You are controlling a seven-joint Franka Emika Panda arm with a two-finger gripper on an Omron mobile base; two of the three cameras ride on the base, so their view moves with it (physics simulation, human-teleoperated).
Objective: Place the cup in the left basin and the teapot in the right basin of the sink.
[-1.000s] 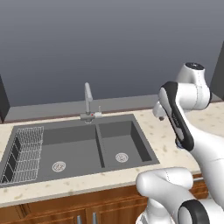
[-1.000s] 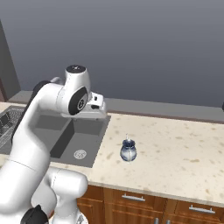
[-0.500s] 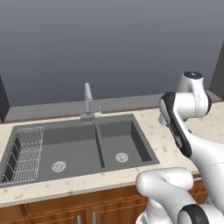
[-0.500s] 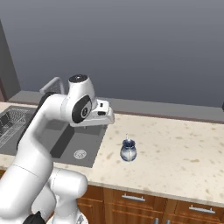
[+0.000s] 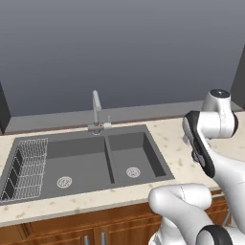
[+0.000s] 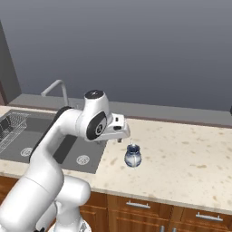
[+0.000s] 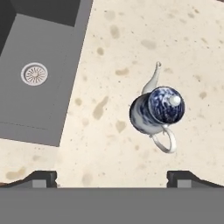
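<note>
Countertop (image 7: 131, 52) holds teapot (image 7: 156, 111); fingers (image 7: 41, 177) barely visible, spread.

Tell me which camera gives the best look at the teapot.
The hand view: it looks straight down on the teapot, showing lid, spout and thin handle against the speckled counter, beside the right basin. In the right base view the teapot is small, standing just below the gripper.

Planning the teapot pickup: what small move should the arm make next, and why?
Probably lower straight toward the teapot. It stands upright on the counter beside the right basin, untouched, and the gripper hovers above it, fingers spread wide.
</note>
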